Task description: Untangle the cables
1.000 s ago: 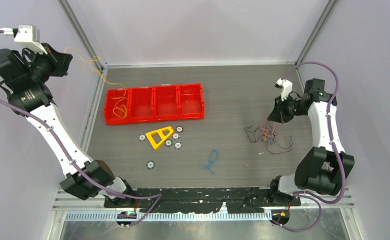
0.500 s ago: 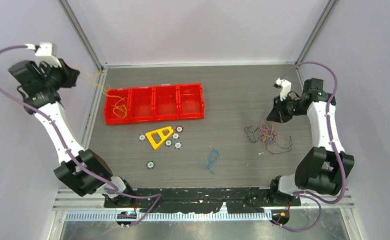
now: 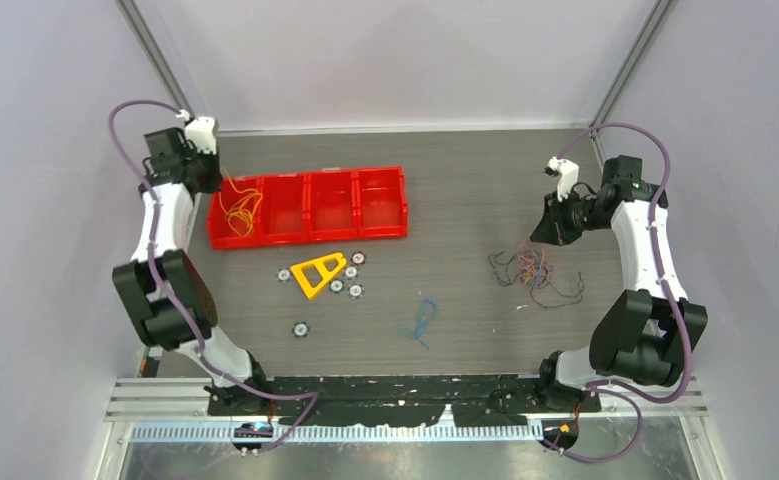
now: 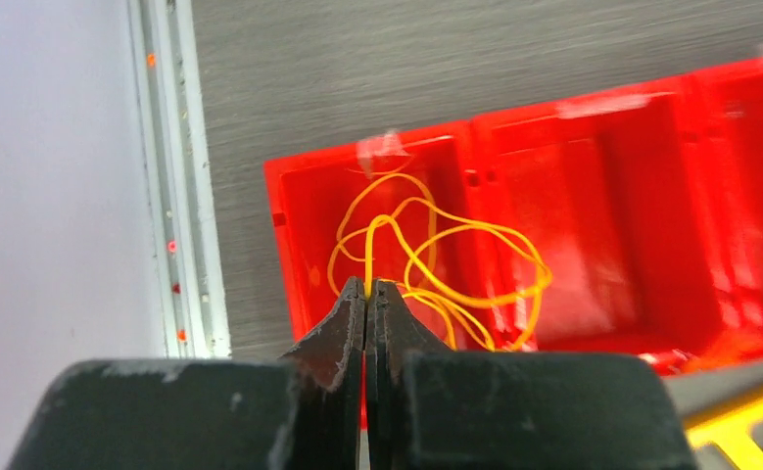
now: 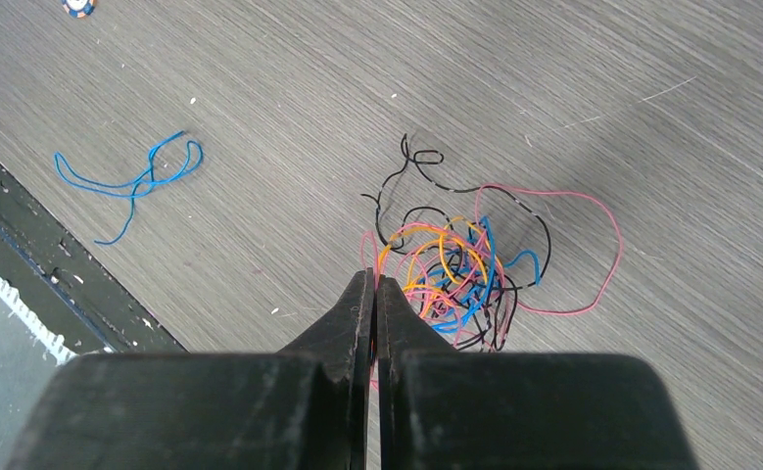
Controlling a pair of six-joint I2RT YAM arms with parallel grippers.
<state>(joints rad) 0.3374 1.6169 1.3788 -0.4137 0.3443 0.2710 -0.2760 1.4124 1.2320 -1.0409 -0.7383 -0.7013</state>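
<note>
Left arm swung in from far outside the desk's left edge. Left end effector (image 4: 366,289) now over the red bin (image 3: 310,238), leftmost compartment. Orange cable (image 4: 369,255), stretched up before, now slack, looped inside that compartment.

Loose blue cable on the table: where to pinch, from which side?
Likely straight down from above: the blue cable lies flat on the table, clear of the tangle. Pinch where its strands cross beside the small loops, jaws across them; the single thin tail gives less to catch.
</note>
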